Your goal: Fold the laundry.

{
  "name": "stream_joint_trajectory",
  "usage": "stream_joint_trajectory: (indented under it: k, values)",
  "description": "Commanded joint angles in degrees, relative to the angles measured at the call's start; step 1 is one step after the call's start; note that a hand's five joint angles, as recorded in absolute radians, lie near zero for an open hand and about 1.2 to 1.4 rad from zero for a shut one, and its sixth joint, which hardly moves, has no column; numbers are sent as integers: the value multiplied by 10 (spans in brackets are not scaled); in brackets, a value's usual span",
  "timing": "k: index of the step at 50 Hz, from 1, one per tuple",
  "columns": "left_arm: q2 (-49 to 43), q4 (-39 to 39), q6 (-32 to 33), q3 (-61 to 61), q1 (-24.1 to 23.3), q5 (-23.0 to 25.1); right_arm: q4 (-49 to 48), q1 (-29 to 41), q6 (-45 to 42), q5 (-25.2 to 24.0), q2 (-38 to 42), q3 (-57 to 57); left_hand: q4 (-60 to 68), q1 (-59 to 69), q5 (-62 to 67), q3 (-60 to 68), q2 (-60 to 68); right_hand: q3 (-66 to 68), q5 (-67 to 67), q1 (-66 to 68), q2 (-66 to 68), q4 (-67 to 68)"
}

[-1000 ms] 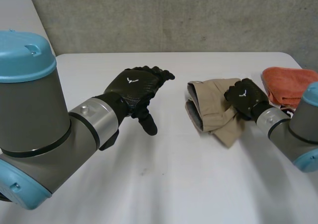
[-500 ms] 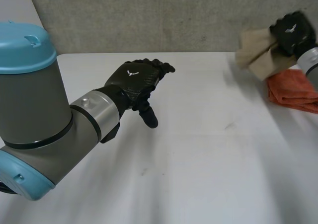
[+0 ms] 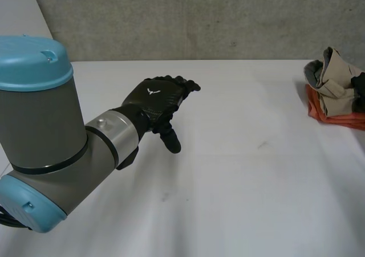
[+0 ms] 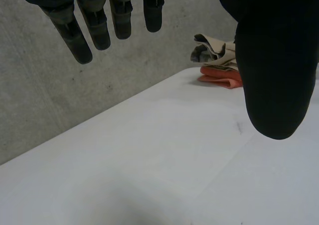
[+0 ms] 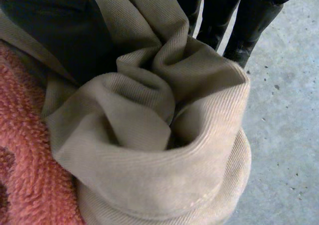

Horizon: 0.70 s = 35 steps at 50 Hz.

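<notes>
A bunched beige garment (image 3: pixel 336 79) rests on top of an orange towel (image 3: pixel 333 115) at the table's far right edge. My right hand (image 3: pixel 359 92) is on it there. In the right wrist view the right hand (image 5: pixel 249 20) has fingers and thumb curled round the beige garment (image 5: pixel 149 135), with the orange towel (image 5: pixel 25 150) beneath it. My left hand (image 3: pixel 159 97) hovers open over the white table (image 3: pixel 228 183) left of centre, holding nothing. In the left wrist view the left hand (image 4: pixel 94 25) has straight fingers, and the beige garment (image 4: pixel 217 53) and orange towel (image 4: pixel 222 78) lie far beyond them.
A grey concrete wall (image 3: pixel 199 17) runs behind the table's far edge. The left arm (image 3: pixel 51 137) stretches over the near left part of the table.
My right hand has carried the beige garment from the table's middle up and to the far right, then lowered it onto the orange towel. The left hand has hardly moved.
</notes>
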Motion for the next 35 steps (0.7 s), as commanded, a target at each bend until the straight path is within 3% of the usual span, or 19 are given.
stream_joint_trajectory:
  k: [1, 4, 5, 6, 8, 16, 24, 28, 33, 35]
  values:
    - [1, 0, 0, 1, -1, 0, 0, -3, 0, -11, -28, 26, -5, 13, -15, -6, -5, 153, 148, 256, 125, 114]
    - [1, 0, 0, 1, -1, 0, 11, -17, 1, -10, -39, 38, -5, 13, -15, -6, -5, -10, -15, 92, -38, -50]
    - [1, 0, 0, 1, -1, -1, 18, -18, 1, -10, -44, 43, -5, 13, -15, -6, -5, -126, -131, -23, -154, -166]
    - [1, 0, 0, 1, -1, -1, 38, -25, 0, -10, -57, 53, -5, 13, -15, -6, -5, -399, -404, -296, -427, -438]
    - [1, 0, 0, 1, -1, -1, 56, -30, 0, -12, -71, 62, -5, 13, -15, -6, -5, -547, -552, -444, -575, -586]
    - [4, 0, 0, 2, -1, 0, 120, -53, 13, -11, -157, 133, -7, 12, -17, -8, -7, -547, -552, -444, -575, -586]
    - [9, 0, -1, 0, -2, -1, 177, -80, 25, 41, -236, 192, -7, 12, -17, -8, -7, -547, -552, -444, -575, -586]
    - [11, 0, -1, -2, 0, -1, 232, -102, 10, 120, -235, 175, -7, 12, -17, -8, -7, -547, -552, -444, -575, -586]
    - [26, 0, -2, -7, 12, -1, 251, -130, -115, 251, -231, 89, -7, 12, -17, -8, -7, -547, -552, -444, -575, -586]
    - [30, 0, -2, -9, 17, 0, 243, -132, -141, 280, -230, 62, -7, 12, -17, -8, -7, -547, -552, -444, -575, -586]
